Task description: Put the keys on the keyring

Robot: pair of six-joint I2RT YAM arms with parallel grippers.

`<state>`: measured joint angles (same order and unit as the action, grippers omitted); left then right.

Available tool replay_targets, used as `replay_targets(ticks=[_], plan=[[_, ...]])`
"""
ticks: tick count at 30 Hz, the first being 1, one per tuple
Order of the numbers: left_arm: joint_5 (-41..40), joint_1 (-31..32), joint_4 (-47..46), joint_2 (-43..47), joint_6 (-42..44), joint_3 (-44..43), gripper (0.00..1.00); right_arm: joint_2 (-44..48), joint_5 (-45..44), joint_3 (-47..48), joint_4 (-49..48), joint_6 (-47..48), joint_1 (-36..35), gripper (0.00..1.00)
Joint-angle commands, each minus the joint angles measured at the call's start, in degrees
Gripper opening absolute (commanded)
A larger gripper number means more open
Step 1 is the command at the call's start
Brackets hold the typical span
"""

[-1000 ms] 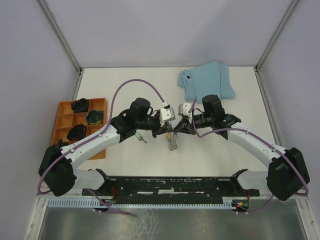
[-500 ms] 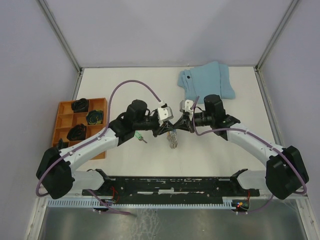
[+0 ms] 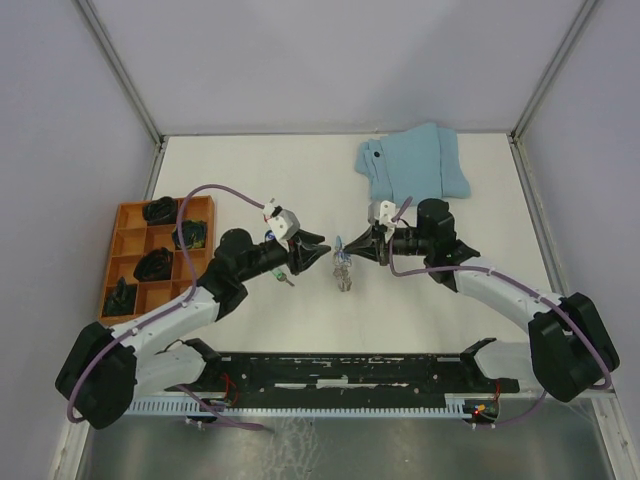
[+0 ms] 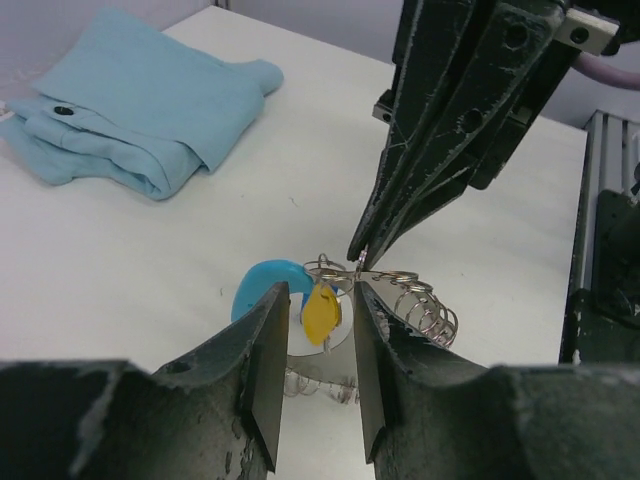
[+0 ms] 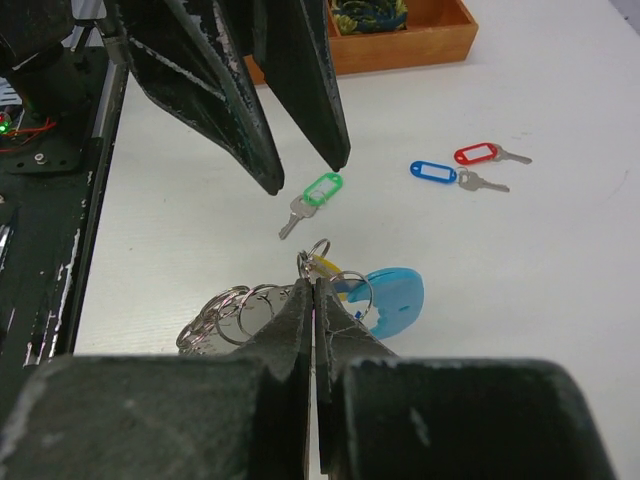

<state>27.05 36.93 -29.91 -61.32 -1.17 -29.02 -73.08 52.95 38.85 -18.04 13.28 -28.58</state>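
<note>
The yellow-tagged key (image 4: 322, 310) seems threaded on the keyring (image 5: 393, 297), which the closed right end effector (image 5: 313, 285) pinches; the left end effector (image 5: 306, 173) is open and empty, and the green-tagged key (image 5: 318, 190), blue-tagged key (image 5: 432, 172) and red-tagged key (image 5: 476, 154) lie loose on the desk (image 5: 600, 250).

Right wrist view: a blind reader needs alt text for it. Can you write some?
The right gripper, shut, pinches the keyring, a wire coil with a blue plastic section. The left gripper hangs open opposite it, and a green-tagged key, a blue-tagged key and a red-tagged key lie on the white table.

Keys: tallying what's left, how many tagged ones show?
4: green key, blue key, red key lie loose on the table; yellow key sits at the keyring. More may be hidden.
</note>
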Motion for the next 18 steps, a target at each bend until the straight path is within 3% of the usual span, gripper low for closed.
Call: replay_targets(ticks=[1, 9, 18], plan=[[4.5, -3.6, -16.9, -2.1, -10.9, 2.3, 0.39, 1.5, 1.0, -1.2, -14.3, -4.9, 0.4, 0.01], [14.8, -6.6, -24.7, -8.9, -14.8, 2.2, 0.39, 2.0, 2.7, -1.7, -14.2, -3.4, 0.4, 0.01], [24.7, -8.1, -23.0, -12.8, -9.2, 0.6, 0.39, 1.9, 5.7, -1.1, -13.0, -1.5, 0.5, 0.01]])
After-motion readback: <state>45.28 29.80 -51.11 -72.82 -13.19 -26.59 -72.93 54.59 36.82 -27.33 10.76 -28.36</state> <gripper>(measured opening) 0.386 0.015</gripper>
